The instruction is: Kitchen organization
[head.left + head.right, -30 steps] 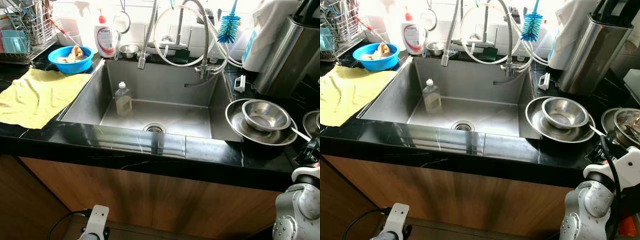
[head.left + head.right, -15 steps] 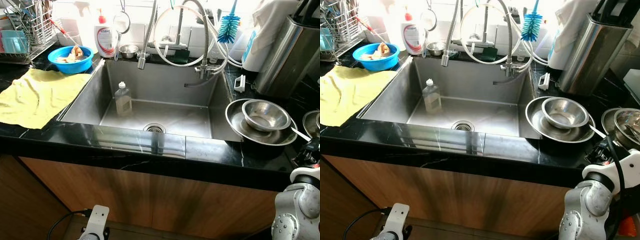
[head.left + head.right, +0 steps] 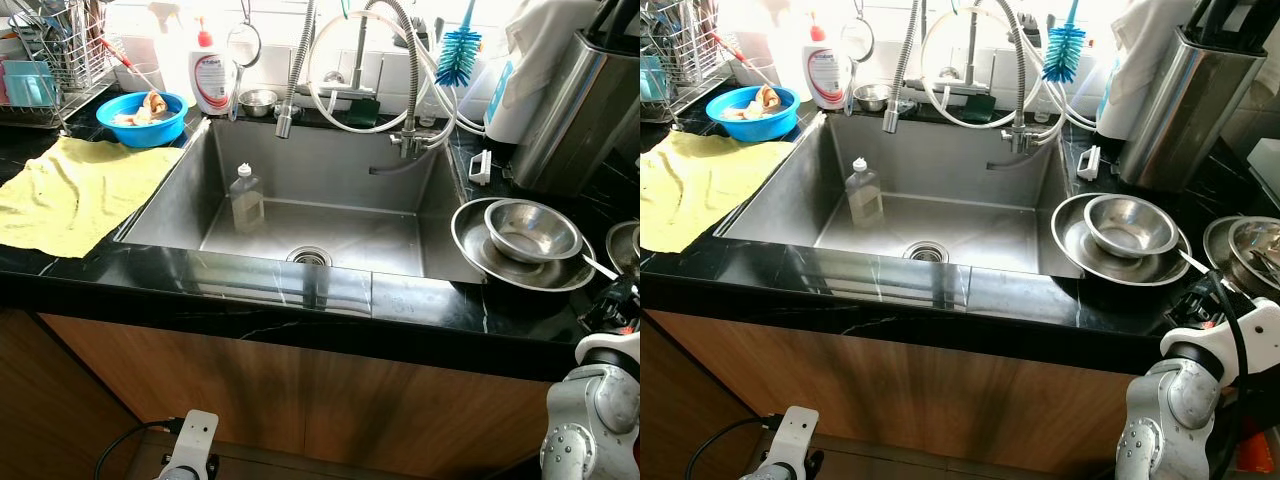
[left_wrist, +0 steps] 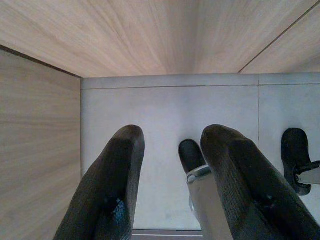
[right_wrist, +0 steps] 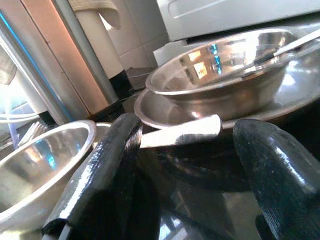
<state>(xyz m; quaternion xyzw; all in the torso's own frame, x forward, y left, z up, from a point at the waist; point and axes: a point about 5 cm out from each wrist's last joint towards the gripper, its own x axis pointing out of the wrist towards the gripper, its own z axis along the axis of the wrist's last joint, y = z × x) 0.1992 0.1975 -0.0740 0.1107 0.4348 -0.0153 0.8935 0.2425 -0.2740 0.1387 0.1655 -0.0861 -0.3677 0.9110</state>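
Note:
A steel bowl (image 3: 531,230) sits in a wide steel plate (image 3: 478,258) on the black counter, right of the sink. A thin utensil handle (image 3: 600,267) sticks out from them toward my right gripper (image 3: 1206,298), which is at the counter's front right corner. In the right wrist view the gripper (image 5: 187,150) is open, and the handle's flat end (image 5: 182,132) lies between its fingers, ungripped. A second bowl with cutlery (image 5: 220,60) stands behind it. My left gripper (image 4: 172,150) hangs open low by the cabinet, over the floor.
The steel sink (image 3: 330,165) holds a small clear bottle (image 3: 246,198). At left are a yellow cloth (image 3: 70,190), a blue bowl (image 3: 141,118), a soap bottle (image 3: 211,75) and a dish rack (image 3: 50,70). A tall steel canister (image 3: 575,110) stands at the back right.
My right arm has edged slightly lower and to the left at the counter's corner. The bowls, plate and sink items have not moved.

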